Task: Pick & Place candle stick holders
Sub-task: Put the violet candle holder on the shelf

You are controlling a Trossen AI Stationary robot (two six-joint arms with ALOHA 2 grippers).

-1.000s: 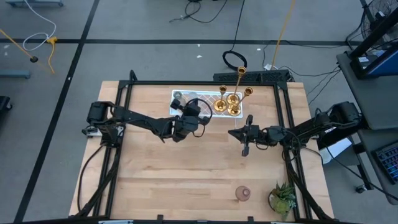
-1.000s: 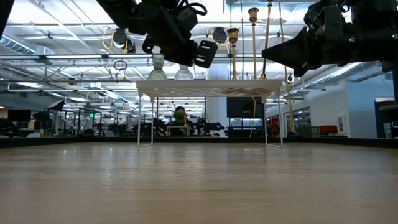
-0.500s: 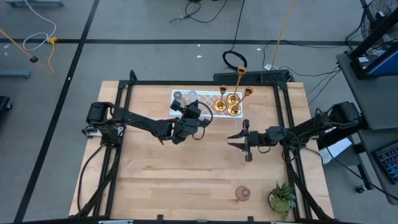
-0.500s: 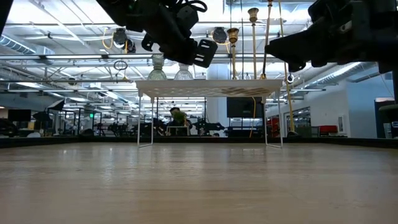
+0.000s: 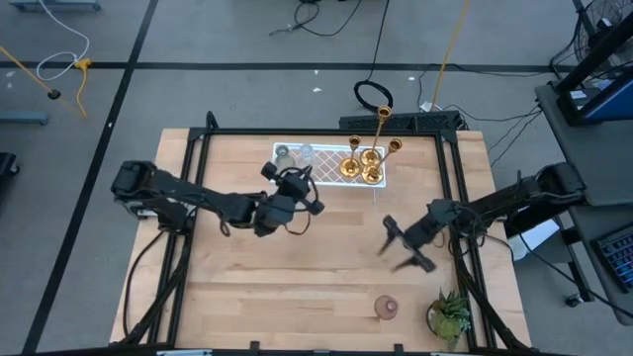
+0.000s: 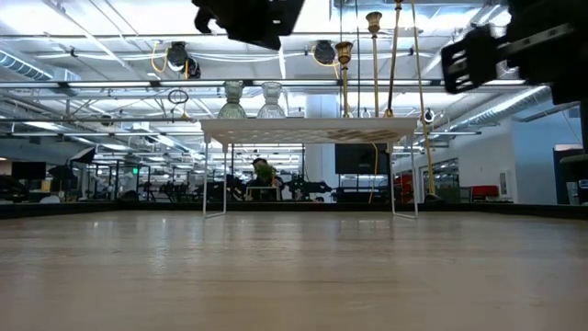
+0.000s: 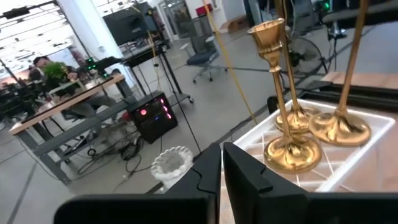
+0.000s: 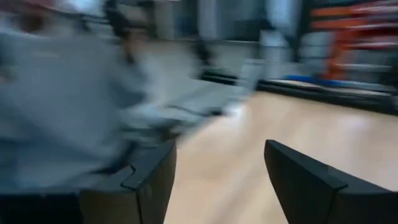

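Reaching in from the table's [image 5: 297, 287] left edge, your left arm stretches across the wood, its left pincer [image 5: 297, 190] poised just in front of the white tray [image 5: 331, 170] at the far side. Its wrist view shows the two dark fingers [image 7: 205, 177] pressed nearly together, only a thin slit between them and nothing in their grip.

On the tray's left end stand two small glass holders, one greenish [image 5: 283, 154] and one clear [image 5: 306, 154]; the low view shows them side by side on the raised tray, the greenish one [image 6: 232, 99] left of the clear one [image 6: 271, 99]. On the right end cluster three gold holders [image 5: 369, 158] with round bases, two tall and slim-stemmed, one short; the left wrist view shows the short one [image 7: 283, 124] upright on the lattice, nearest the camera. No writing or label is legible anywhere.

Further right, your right arm bends in from the right edge, its right pincer [image 5: 404, 249] over bare wood right of centre, well apart from the tray. Its fingers [image 8: 305, 180] stand wide apart, holding nothing.

A pinkish glass holder [image 5: 386, 308] sits alone near the front edge, just beside the potted plant [image 5: 450, 314] at the front right corner.
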